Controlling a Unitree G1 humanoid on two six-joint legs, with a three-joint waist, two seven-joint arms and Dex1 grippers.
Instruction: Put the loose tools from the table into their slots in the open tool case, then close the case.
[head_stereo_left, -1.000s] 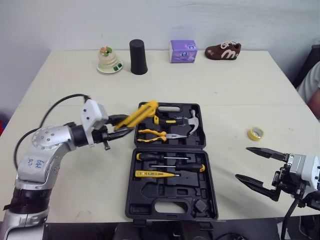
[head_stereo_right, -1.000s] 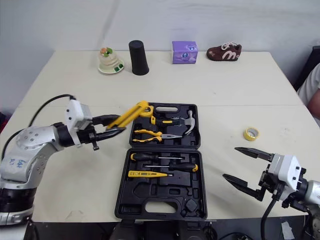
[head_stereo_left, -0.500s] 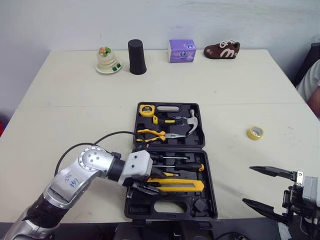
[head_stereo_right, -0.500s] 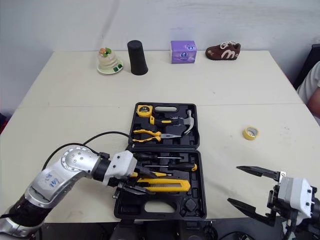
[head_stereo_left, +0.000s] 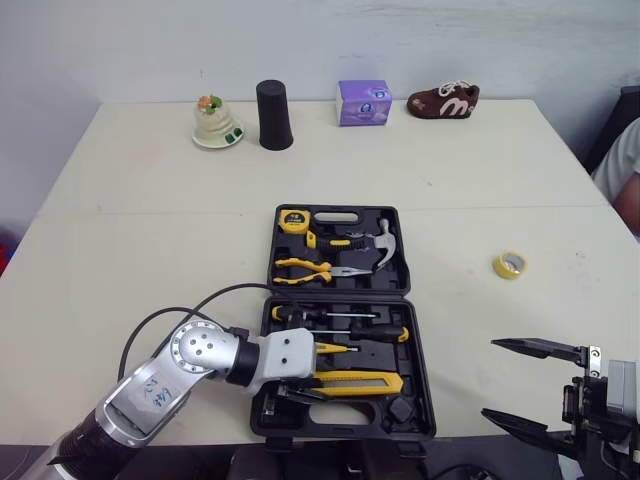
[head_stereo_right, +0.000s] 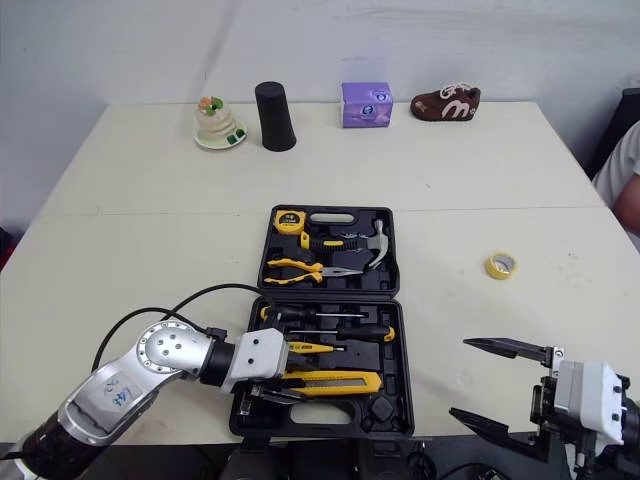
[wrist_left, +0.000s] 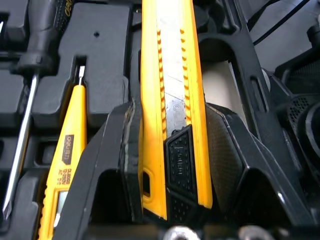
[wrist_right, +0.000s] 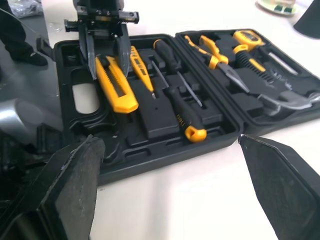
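Over near half of case (head_stereo_left: 380, 425), L gripper (wrist_left: 172, 115) clamps utility knife (head_stereo_left: 355, 380), forearm low; R gripper (head_stereo_left: 490, 378) gapes wide.

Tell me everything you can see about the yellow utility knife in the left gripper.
The utility knife has a long yellow plastic-looking body with a ridged edge, a silvery strip down its middle and a black slider. It lies lengthwise in the near half of the open tool case, beside a yellow tester. The left gripper has its jaws shut on the slider end. Whether it is fully seated is unclear.
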